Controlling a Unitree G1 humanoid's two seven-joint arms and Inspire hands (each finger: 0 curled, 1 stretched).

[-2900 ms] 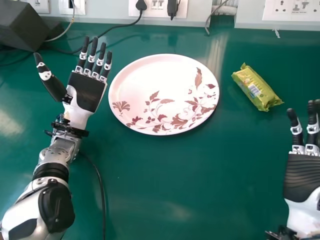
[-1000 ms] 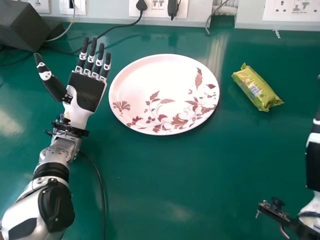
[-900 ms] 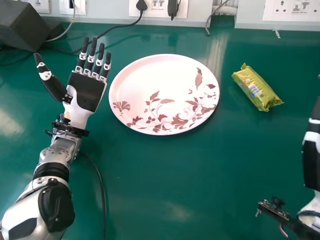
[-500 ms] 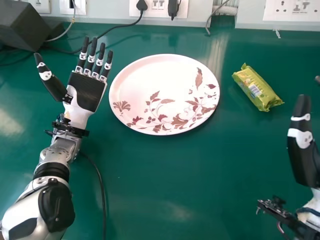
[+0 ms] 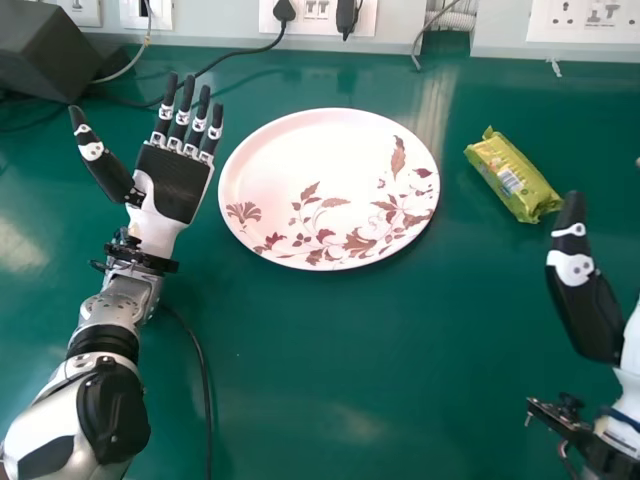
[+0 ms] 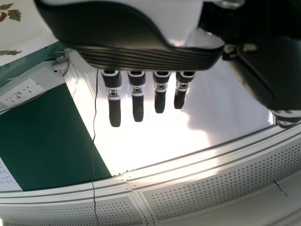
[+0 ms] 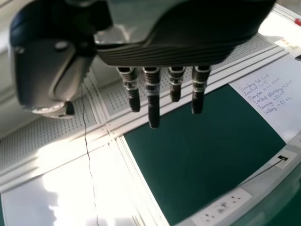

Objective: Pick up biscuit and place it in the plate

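Right hand (image 5: pixel 588 305) partly cut off | its thumb has swung inward since earlier | we see straight, empty fingers — left hand (image 5: pixel 172 190) likewise | biscuit (image 5: pixel 512 176) just beyond right thumb tip, contact unclear

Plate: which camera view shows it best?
Head view: the whole plate is in frame, full rim and leaf pattern, nothing in front. Left wrist view catches just a patterned part, cut off by the frame.
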